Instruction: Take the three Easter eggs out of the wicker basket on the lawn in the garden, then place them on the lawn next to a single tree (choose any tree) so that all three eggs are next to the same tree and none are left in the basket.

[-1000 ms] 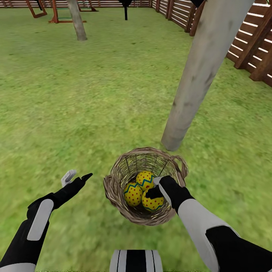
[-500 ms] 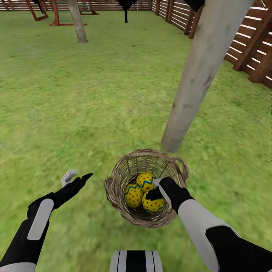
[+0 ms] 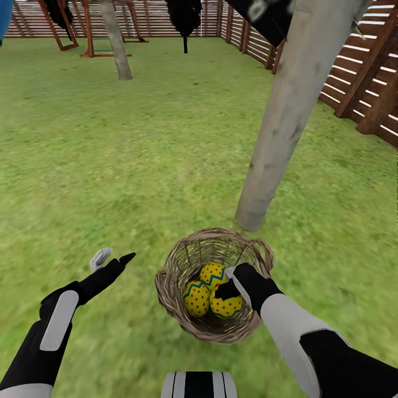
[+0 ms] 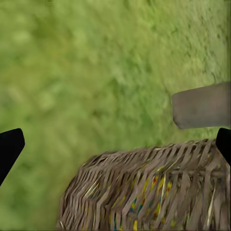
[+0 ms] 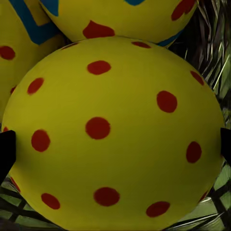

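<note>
The wicker basket (image 3: 179, 265) stands on the lawn (image 3: 110, 166) just in front of me, close to the foot of a pale grey tree (image 3: 279, 127). Three Easter eggs lie inside it: one on the left (image 3: 195, 299), one behind (image 3: 211, 274) and one on the right (image 3: 226, 305). My right gripper (image 3: 231, 281) reaches down into the basket and is open. Its dark fingertips (image 5: 6, 150) sit on either side of the right egg (image 5: 113, 130). My left gripper (image 3: 113, 257) hovers open over grass left of the basket (image 4: 159, 185).
A slatted wooden fence (image 3: 365, 66) runs along the right side. A second pale trunk (image 3: 117, 44) and a red-brown wooden play frame (image 3: 88, 33) stand far back on the left. Dark leaf clusters (image 3: 185, 14) hang at the top. Grass stretches wide to the left.
The whole view has shifted, so the camera moved: basket and tree base now sit lower in the picture. Both arms keep their pose and the eggs lie as before.
</note>
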Motion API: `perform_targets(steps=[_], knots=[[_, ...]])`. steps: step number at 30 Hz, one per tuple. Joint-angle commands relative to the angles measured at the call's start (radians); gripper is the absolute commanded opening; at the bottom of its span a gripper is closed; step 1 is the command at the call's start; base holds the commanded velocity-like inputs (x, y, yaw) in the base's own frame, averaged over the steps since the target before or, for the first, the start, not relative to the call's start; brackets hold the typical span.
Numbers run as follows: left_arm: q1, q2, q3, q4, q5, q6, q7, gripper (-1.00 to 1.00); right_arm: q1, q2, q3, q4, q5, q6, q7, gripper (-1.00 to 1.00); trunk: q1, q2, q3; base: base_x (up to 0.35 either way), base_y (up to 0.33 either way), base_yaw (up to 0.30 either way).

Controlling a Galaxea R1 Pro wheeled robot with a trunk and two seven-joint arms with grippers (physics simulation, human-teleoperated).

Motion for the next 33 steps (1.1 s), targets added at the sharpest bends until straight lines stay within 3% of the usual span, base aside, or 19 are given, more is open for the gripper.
perform_targets(steps=[1, 14, 17, 23, 26, 33], knots=[[-0.001, 0.0, 0.002, 0.0, -0.001, 0.006, -0.004, 1.0, 0.0, 0.0, 0.003, -0.002, 0.01, 0.005, 0.008, -1.0, -0.001, 0.0, 0.003, 0.0, 0.0, 0.0], [-0.001, -0.002, 0.0, 0.0, -0.001, 0.005, -0.004, 1.0, 0.001, 0.0, 0.003, -0.002, 0.009, 0.027, 0.011, -1.0, -0.006, 0.003, 0.054, 0.0, 0.0, 0.0], [-0.006, -0.002, 0.0, 0.001, -0.001, 0.006, -0.003, 1.0, 0.001, 0.0, 0.003, -0.002, 0.009, 0.028, 0.078, -1.0, -0.008, 0.004, 0.065, 0.0, 0.0, 0.0], [-0.01, -0.002, 0.0, 0.001, -0.001, 0.006, -0.001, 1.0, 0.001, -0.008, 0.003, -0.008, 0.01, 0.028, 0.108, -1.0, -0.01, 0.005, 0.088, 0.0, 0.0, 0.0], [-0.003, -0.019, -0.005, 0.005, 0.002, 0.001, -0.017, 1.0, -0.001, -0.025, -0.014, -0.025, 0.005, 0.01, 0.126, -1.0, -0.011, 0.005, 0.088, 0.0, 0.0, 0.0], [-0.002, -0.049, -0.005, 0.004, 0.002, 0.001, -0.015, 1.0, -0.004, 0.013, 0.022, -0.006, 0.009, -0.029, 0.101, -1.0, -0.011, 0.005, 0.088, 0.0, 0.0, 0.0]])
